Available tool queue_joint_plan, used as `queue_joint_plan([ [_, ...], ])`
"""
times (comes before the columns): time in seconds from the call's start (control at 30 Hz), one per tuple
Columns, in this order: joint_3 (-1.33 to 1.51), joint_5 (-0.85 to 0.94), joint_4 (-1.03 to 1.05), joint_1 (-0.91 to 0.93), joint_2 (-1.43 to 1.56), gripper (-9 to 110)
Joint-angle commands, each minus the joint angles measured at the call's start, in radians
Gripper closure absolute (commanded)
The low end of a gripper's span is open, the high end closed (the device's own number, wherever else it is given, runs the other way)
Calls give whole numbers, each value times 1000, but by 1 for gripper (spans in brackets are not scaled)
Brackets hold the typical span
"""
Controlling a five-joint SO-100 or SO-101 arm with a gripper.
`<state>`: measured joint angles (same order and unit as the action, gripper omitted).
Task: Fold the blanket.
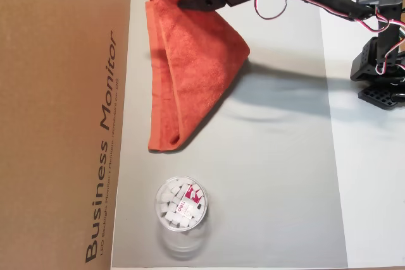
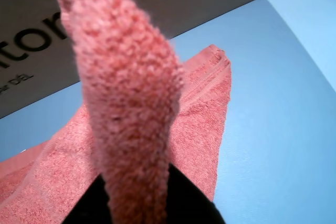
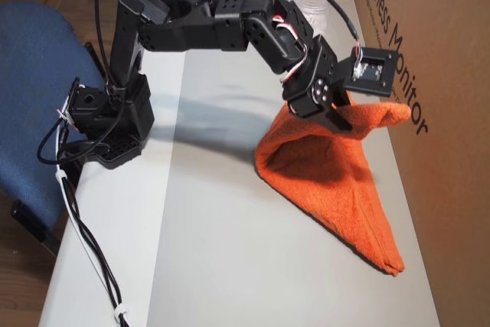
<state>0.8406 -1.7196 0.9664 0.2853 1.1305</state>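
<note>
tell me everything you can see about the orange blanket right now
The blanket is orange-red terry cloth with a looped, fuzzy pile and hemmed band edges. The gripper pinches one part and holds it raised, so the cloth hangs tent-like, draping down to a narrow end that rests on the grey mat. It sits beside the cardboard box. No tag is clearly visible.

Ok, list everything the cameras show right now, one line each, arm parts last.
blanket: one, orange-red, one corner lifted, rest draped on the grey mat
grey mat: one, grey, mid-table
clear round tub: one, clear with white pieces inside, on the mat in an overhead view
cardboard box: one, brown, printed "Business Monitor", along the mat's edge
chair: one, blue, beside the arm's base
arm: one, black
gripper: one, black, pinching the blanket corner
</note>
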Motion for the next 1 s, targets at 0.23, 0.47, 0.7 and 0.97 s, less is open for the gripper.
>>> queue_joint_plan([
  [0.23,-147,-6,-83,74,-120,102],
  [0.47,-163,8,-232,97,-222,102],
  [0.7,-163,8,-304,144,-318,102],
  [0.97,-163,9,-393,190,-428,102],
])
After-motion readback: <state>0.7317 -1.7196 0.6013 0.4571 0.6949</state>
